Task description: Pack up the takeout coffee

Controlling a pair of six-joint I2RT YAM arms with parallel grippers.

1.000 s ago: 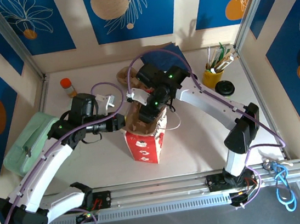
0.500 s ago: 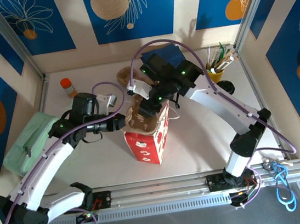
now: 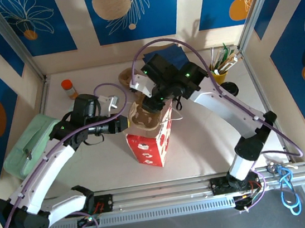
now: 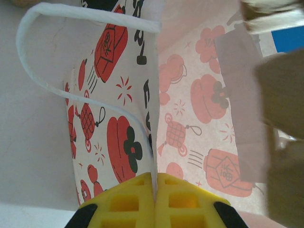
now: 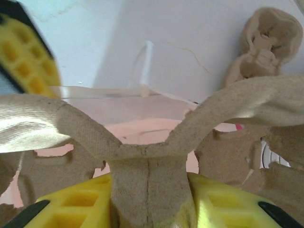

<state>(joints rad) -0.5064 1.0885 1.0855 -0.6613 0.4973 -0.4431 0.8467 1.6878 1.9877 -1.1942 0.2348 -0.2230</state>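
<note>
Top external view puts the takeout coffee (image 3: 229,88) well off to the right of the right gripper (image 3: 150,108). It is likely light, with a crushable paper wall and a lid apt to pop, so pinch gently across the body below the lid. That gripper is clamped on a pulp cup carrier (image 3: 143,119) over the paper bag (image 3: 148,145), whose rim the left gripper (image 3: 124,124) pinches tight; the arm masks the cup's side, and its fill can't be told.
</note>
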